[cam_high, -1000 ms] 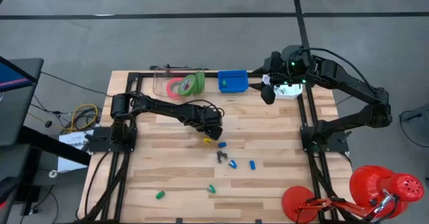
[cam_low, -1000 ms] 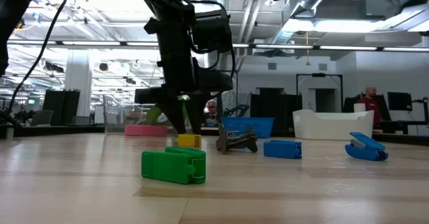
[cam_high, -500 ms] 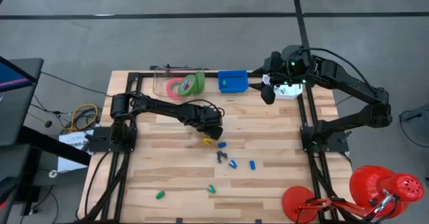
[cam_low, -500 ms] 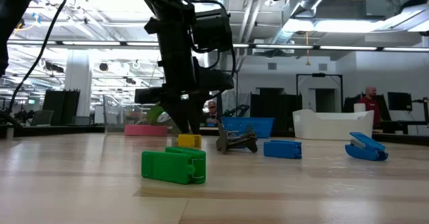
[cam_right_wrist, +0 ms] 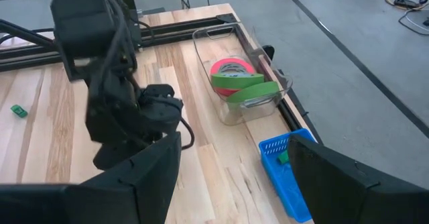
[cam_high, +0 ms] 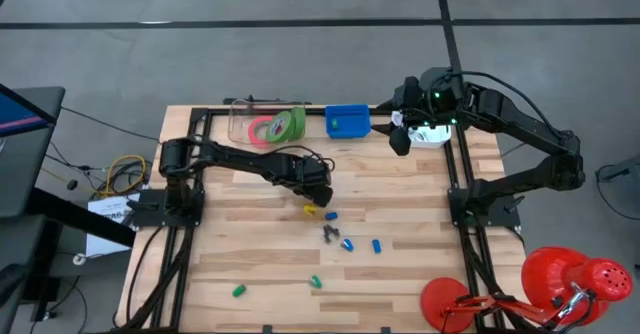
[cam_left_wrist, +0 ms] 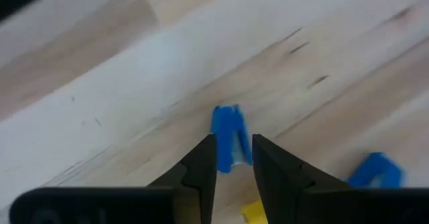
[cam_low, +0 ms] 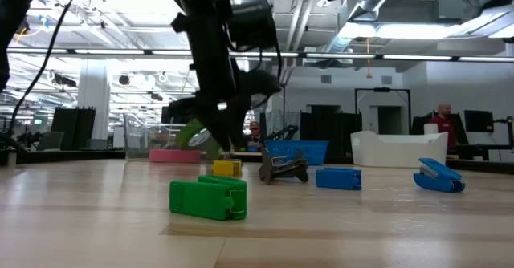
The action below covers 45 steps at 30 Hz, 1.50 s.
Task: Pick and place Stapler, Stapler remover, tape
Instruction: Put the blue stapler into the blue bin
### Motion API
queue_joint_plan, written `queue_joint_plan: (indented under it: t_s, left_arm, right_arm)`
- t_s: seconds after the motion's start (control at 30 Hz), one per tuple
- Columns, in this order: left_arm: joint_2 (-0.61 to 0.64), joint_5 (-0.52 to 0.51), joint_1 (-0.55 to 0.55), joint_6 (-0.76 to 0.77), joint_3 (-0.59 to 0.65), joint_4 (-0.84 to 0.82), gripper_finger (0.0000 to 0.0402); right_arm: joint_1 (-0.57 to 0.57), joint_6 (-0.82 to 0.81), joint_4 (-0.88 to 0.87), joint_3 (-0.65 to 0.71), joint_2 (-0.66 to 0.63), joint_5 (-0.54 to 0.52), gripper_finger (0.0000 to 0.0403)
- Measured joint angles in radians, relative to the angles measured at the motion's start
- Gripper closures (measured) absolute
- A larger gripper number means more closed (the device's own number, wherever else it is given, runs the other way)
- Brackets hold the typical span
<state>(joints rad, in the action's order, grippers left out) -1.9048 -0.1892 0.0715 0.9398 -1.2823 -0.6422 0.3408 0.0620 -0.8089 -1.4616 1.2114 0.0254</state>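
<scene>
Staplers lie scattered mid-bench: green one (cam_low: 207,199) nearest in the low view, yellow piece (cam_low: 226,168) behind it, blue stapler (cam_left_wrist: 228,136) in the left pincer (cam_left_wrist: 233,158), fingers closed on it. Could nudge the yellow piece or close off-centre and skid the blue one. Visible from the right wrist: tape (cam_right_wrist: 236,78) already in the clear bin (cam_right_wrist: 275,83). Right pincer (cam_high: 399,138) held far off, wide.
</scene>
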Motion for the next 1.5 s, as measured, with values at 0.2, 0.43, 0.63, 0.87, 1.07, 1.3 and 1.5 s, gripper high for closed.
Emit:
queue_joint_plan:
  t_s: [0.2,0.43,0.63,0.87,1.07,1.3,1.5]
  left_arm:
    - [0.107,-0.051,0.015,-0.025,0.0,0.01,0.0316]
    - [0.225,-0.106,0.046,-0.045,0.0,0.017,0.0316]
    - [0.266,-0.107,0.063,-0.067,0.0,0.03,0.0316]
    - [0.266,-0.069,0.063,-0.109,0.0,0.141,0.0314]
    - [0.279,0.093,0.068,-0.128,0.0,0.198,0.0261]
    - [0.322,0.118,0.064,-0.123,0.0,0.226,0.016]
    - [0.395,0.119,0.064,-0.121,0.0,0.234,0.0126]
  right_arm:
    - [0.0,0.0,0.0,0.0,0.0,0.0,0.0138]
    - [0.0,0.001,0.0,0.0,0.0,0.0,0.0138]
    - [0.0,0.001,0.001,0.0,0.0,0.0,0.0138]
    - [0.0,0.001,0.001,0.0,-0.001,0.0,0.0138]
    - [0.0,0.02,-0.009,0.0,-0.022,0.0,0.0138]
    - [0.0,0.027,-0.058,0.0,-0.079,0.0,0.0138]
    - [0.0,0.027,-0.099,0.0,-0.141,0.0,0.0138]
